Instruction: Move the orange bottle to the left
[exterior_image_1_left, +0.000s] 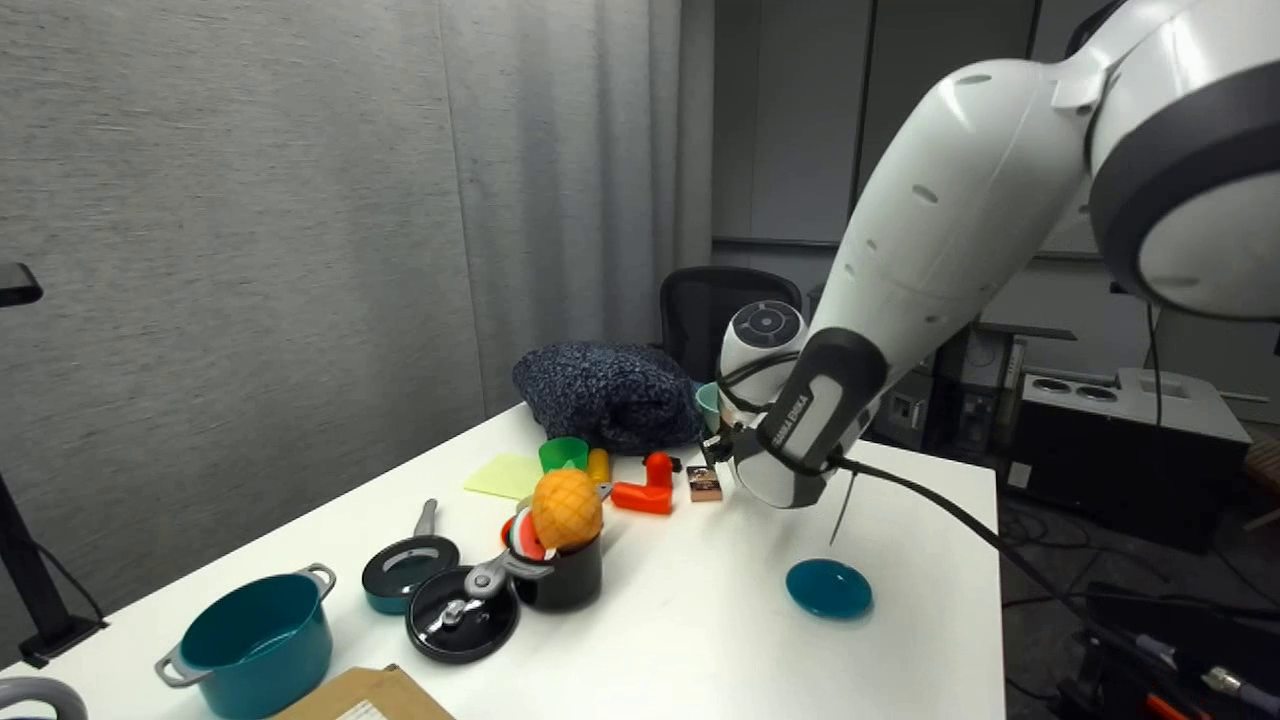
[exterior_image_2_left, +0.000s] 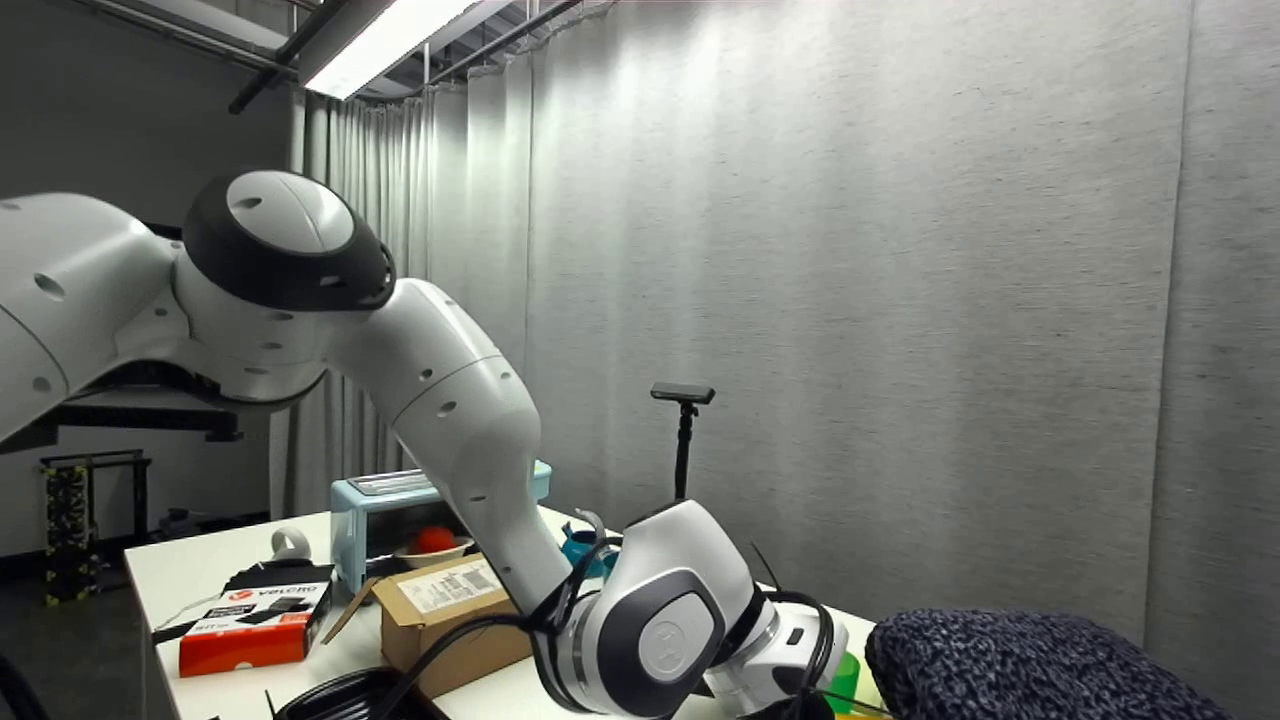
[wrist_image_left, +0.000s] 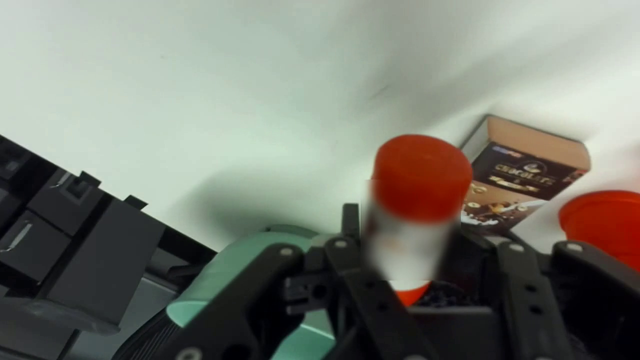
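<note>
The orange bottle (wrist_image_left: 422, 175) is in the wrist view, with a red-orange cap, a blurred white middle and an orange lower end. It sits between the two fingers of my gripper (wrist_image_left: 407, 230), which look closed around its sides. The left finger covers part of its lower end. The cap points away from the gripper over the white table. In an exterior view my gripper (exterior_image_1_left: 716, 450) is low behind the chocolate box, and the bottle is hidden there. In the other exterior picture the arm and frame edge hide the gripper and bottle.
A chocolate box (wrist_image_left: 530, 170) and a red object (wrist_image_left: 605, 225) lie right of the bottle. A pale green container (wrist_image_left: 240, 265) is at lower left. A dark cushion (exterior_image_1_left: 610, 395), red-orange pieces (exterior_image_1_left: 645, 495), a black pot (exterior_image_1_left: 575, 580) and a teal plate (exterior_image_1_left: 829, 588) are around.
</note>
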